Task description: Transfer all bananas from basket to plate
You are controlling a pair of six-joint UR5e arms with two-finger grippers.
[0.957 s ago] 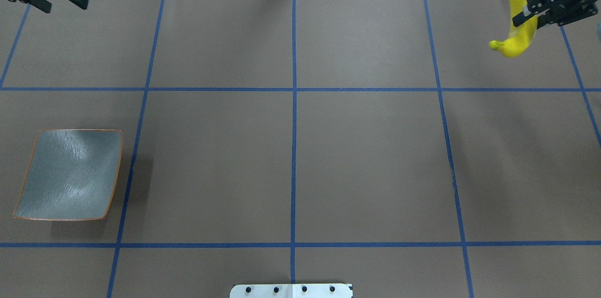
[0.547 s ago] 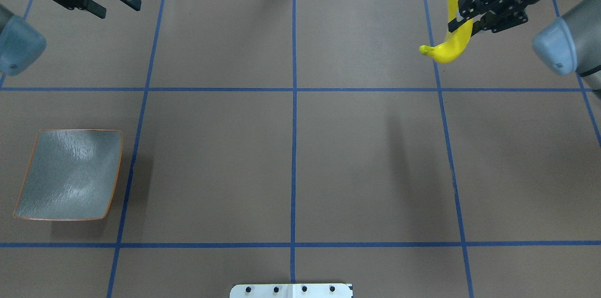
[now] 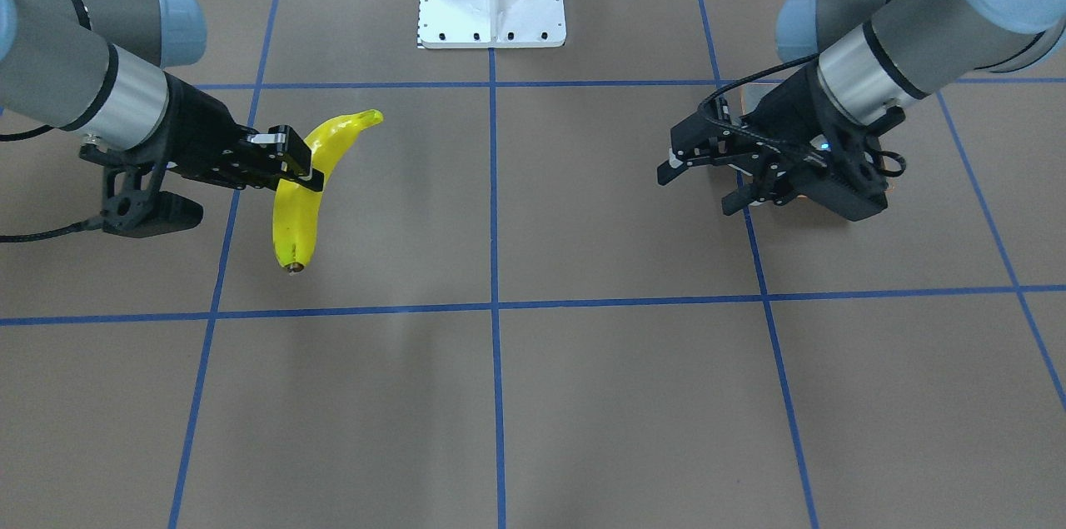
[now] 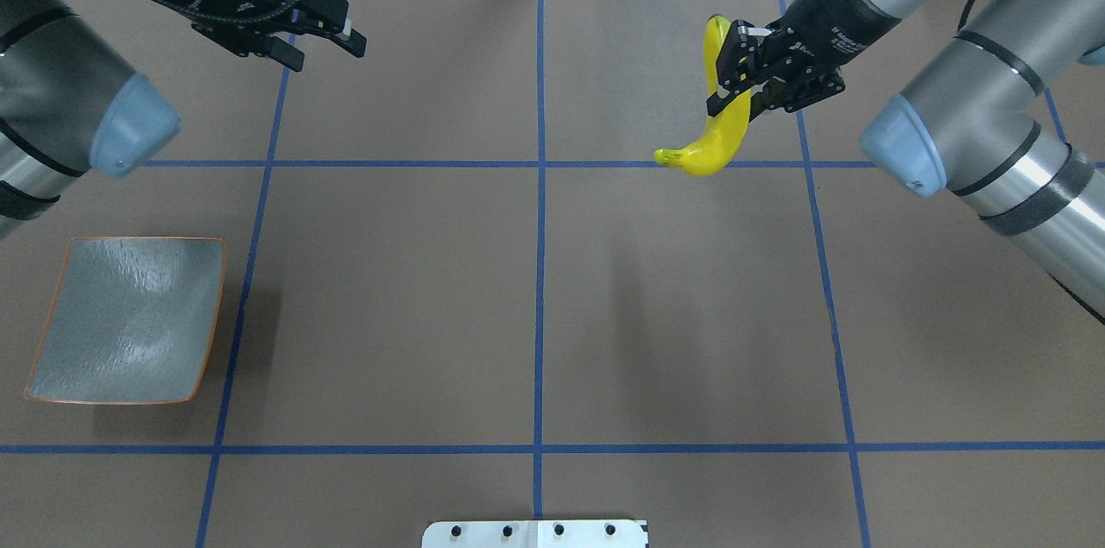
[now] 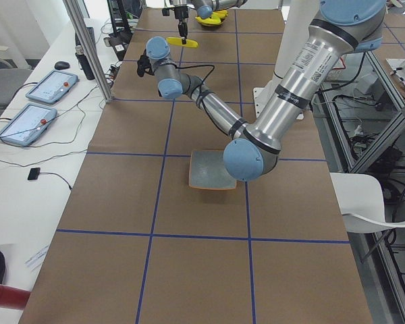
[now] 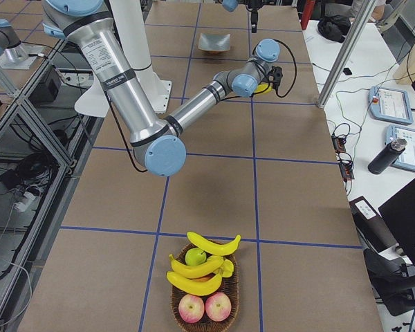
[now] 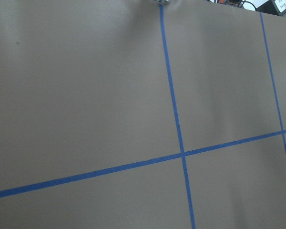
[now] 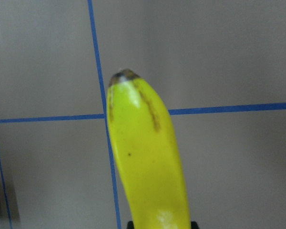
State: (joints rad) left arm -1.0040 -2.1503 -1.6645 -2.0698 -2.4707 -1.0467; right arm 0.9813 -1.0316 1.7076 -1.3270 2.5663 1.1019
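Right hand carried banana from edge, over table.

Overhead, front cameras face each other; both see banana.

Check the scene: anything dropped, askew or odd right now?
Nothing stands out. The right gripper holds one banana in the air, the plate lies flat and empty, the left gripper is open and empty, and three bananas rest in the basket.
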